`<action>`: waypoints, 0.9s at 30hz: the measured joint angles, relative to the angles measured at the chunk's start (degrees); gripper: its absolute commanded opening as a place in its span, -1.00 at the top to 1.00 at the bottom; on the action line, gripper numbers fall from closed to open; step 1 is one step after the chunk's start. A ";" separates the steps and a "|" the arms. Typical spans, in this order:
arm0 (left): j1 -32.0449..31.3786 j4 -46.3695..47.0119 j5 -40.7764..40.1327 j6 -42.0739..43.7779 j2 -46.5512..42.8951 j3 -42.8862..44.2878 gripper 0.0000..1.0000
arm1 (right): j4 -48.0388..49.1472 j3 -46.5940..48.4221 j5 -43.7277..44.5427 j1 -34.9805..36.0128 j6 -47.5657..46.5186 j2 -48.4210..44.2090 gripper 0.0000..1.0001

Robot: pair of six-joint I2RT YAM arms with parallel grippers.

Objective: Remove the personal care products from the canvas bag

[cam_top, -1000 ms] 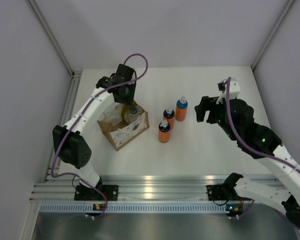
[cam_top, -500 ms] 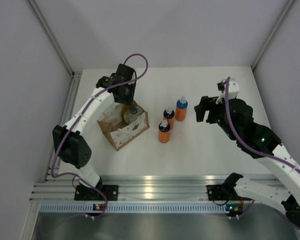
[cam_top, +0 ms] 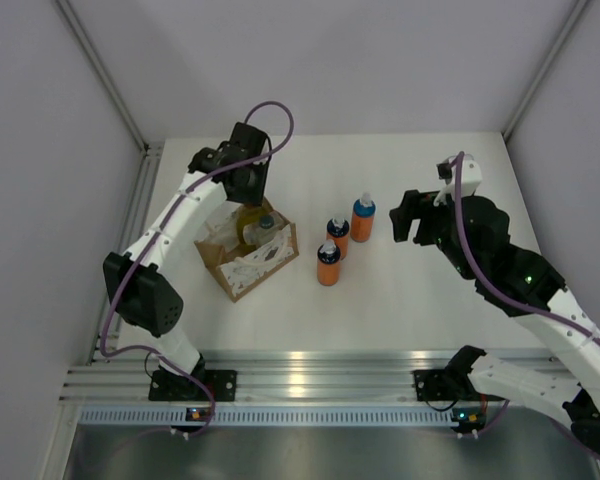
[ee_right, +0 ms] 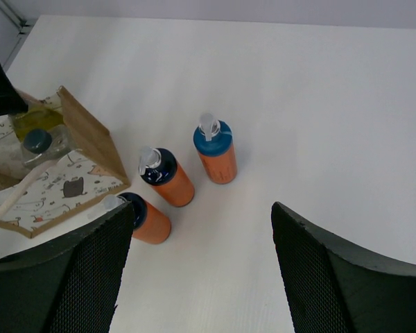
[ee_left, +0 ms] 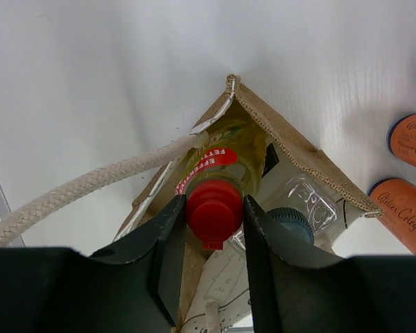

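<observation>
Left gripper [ee_left: 215,208] pinches the red cap of the yellow bottle [ee_left: 229,149], whose body is still down inside the canvas bag [ee_left: 301,152] toward its far side, just beside the pale bottle [ee_left: 312,202] with a dark round cap that is also in the bag. Right gripper [ee_right: 202,208] hangs over the table [ee_right: 319,104] with its fingers spread wide and nothing between them. Three orange bottles [ee_right: 220,159] stand upright, close together, on the table just right of the bag.
</observation>
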 measured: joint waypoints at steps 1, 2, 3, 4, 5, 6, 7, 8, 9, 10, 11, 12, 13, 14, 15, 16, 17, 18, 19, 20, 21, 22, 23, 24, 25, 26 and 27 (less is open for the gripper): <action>0.00 -0.02 -0.02 0.00 0.00 0.26 1.00 | 0.02 0.00 0.00 0.00 0.00 0.02 -0.54; 0.00 -0.09 -0.02 -0.04 0.00 0.61 1.00 | 0.00 0.00 0.02 0.00 -0.02 0.02 -0.54; 0.00 -0.09 -0.02 -0.15 -0.02 0.87 1.00 | 0.02 0.00 0.00 0.00 -0.02 0.02 -0.54; 0.00 -0.17 0.00 -0.26 -0.04 1.20 1.00 | 0.02 0.00 0.00 0.00 -0.04 0.02 -0.54; 0.00 -0.46 0.02 -0.37 -0.04 1.70 1.00 | 0.02 0.00 0.00 0.00 -0.07 0.02 -0.54; 0.00 -0.70 0.04 -0.44 -0.04 2.23 1.00 | 0.02 0.00 0.00 0.00 -0.11 0.02 -0.54; 0.00 -0.96 0.04 -0.46 -0.07 2.75 1.00 | 0.02 0.00 0.02 0.00 -0.13 0.02 -0.54; 0.00 -1.29 0.02 -0.48 -0.09 3.58 1.00 | 0.02 0.00 0.02 0.00 -0.13 0.02 -0.54; 0.00 -1.64 0.02 -0.50 -0.11 4.50 1.00 | 0.02 0.00 0.02 0.00 -0.15 0.02 -0.54; 0.00 -1.95 -0.02 -0.52 -0.15 5.46 1.00 | 0.00 0.00 0.02 0.00 -0.15 0.02 -0.54; 0.00 -2.38 -0.13 -0.59 -0.24 6.49 1.00 | 0.02 0.00 0.02 0.00 -0.17 0.02 -0.54; 0.00 -2.80 -0.20 -0.61 -0.28 7.43 1.00 | 0.02 0.00 0.02 0.00 -0.20 0.02 -0.54; 0.00 -3.30 -0.24 -0.63 -0.31 8.66 1.00 | 0.02 0.00 0.02 0.00 -0.20 0.02 -0.54; 0.00 -3.98 -0.26 -0.68 -0.33 10.16 1.00 | 0.02 0.00 0.02 0.00 -0.22 0.02 -0.54; 0.00 -4.50 -0.26 -0.68 -0.33 11.43 1.00 | 0.00 0.00 0.02 0.00 -0.26 0.02 -0.54; 0.00 -4.92 -0.24 -0.70 -0.33 12.83 1.00 | 0.02 0.00 0.02 0.00 -0.50 0.02 -0.54; 0.00 -5.29 -0.22 -0.74 -0.33 14.05 1.00 | 0.02 0.00 0.02 0.00 -0.59 0.02 -0.54; 0.00 -6.05 -0.15 -0.92 -0.33 15.67 1.00 | 0.02 0.00 0.02 0.00 -0.66 0.02 -0.54; 0.00 -6.60 -0.09 -1.09 -0.33 16.98 1.00 | 0.02 0.00 0.02 0.00 -0.74 0.02 -0.54; 0.00 -7.06 0.04 -1.20 -0.33 18.01 1.00 | 0.00 0.00 0.02 0.00 -0.94 0.02 -0.54; 0.00 -7.48 0.15 -1.38 -0.33 19.26 1.00 | 0.02 0.00 0.02 0.00 -1.09 0.02 -0.54; 0.00 -7.63 0.17 -1.51 -0.33 20.28 1.00 | 0.02 0.00 0.02 0.00 -1.20 0.02 -0.54; 0.00 -7.82 0.15 -1.60 -0.33 21.27 1.00 | 0.02 0.00 0.04 0.00 -1.29 0.02 -0.54; 0.00 -8.09 0.15 -1.73 -0.33 22.14 1.00 | 0.02 0.00 0.04 0.00 -1.44 0.02 -0.54; 0.00 -8.39 0.17 -1.90 -0.33 22.95 1.00 | 0.00 0.00 0.04 0.00 -1.60 0.02 -0.54; 0.00 -8.72 0.15 -1.97 -0.33 23.67 1.00 | 0.02 0.00 0.04 0.00 -1.70 0.02 -0.54; 0.00 -9.07 0.13 -2.08 -0.33 24.48 1.00 | 0.02 0.00 0.04 0.00 -1.73 0.02 -0.54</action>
